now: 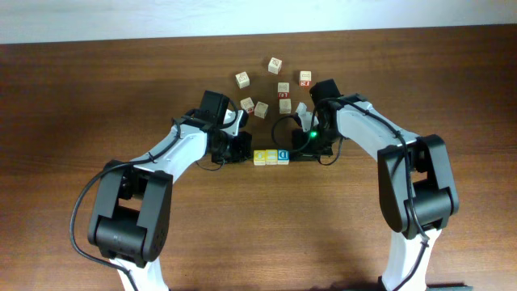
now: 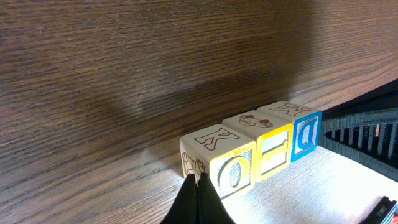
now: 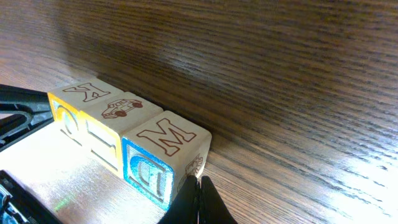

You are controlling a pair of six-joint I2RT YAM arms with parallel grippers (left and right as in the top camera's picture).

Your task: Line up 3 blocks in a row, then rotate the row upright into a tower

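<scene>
Wood-grain surface (image 1: 97, 89) is bearing three blocks (image 1: 271, 157) mid-frame, and left claw (image 2: 199, 196) and right claw (image 3: 198, 196), both clenched, are probably risking buckling the row with uneven pushes.

I read one tight, straight row. The blue-faced block (image 1: 283, 155) sits flat, D on top. The middle yellow block (image 1: 271, 157) touches it, a car drawing on its side. Beyond that, the end yellow block (image 1: 259, 157) shows K on its side, probably an O uppermost.

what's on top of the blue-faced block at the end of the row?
Nothing is stacked on the blue-faced block. Its bare top face shows a blue-framed D. Its underside, resting on the table, is covered and can't be seen.
</scene>
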